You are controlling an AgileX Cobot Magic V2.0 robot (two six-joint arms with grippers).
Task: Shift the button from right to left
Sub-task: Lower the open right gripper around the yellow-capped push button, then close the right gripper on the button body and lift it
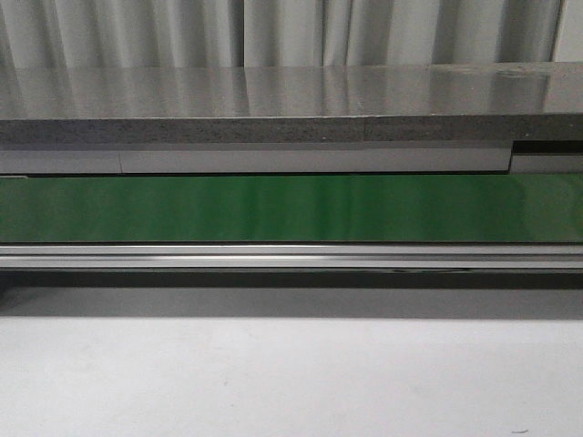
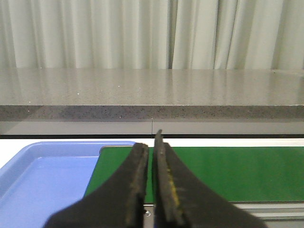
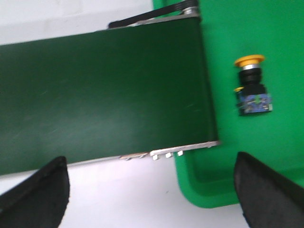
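A button (image 3: 251, 85) lies on its side in a bright green tray (image 3: 266, 28), just beside the end of a dark green belt (image 3: 104, 90) and apart from the tray's rim. Its round yellow head points away from its blocky dark body, which shows blue, green and yellow marks. The right gripper (image 3: 152, 190) hangs above the belt's end with its fingers (image 3: 38, 194) spread wide and empty; the button sits nearer one finger than the middle of the gap. The left gripper (image 2: 151, 185) is clenched, its two fingers pressed almost together with nothing between them, over the edge where a blue tray (image 2: 42, 180) meets the belt. The front view shows only the belt's long side and a grey counter (image 1: 291, 100) behind it. The button looks small, light and rigid, probably hard plastic, though the picture is a little blurred. The domed head is smooth and likely to slip, so the squarer body, taken across its flat sides, seems the safer hold. Lying down, it may roll or pivot if nudged off-centre.
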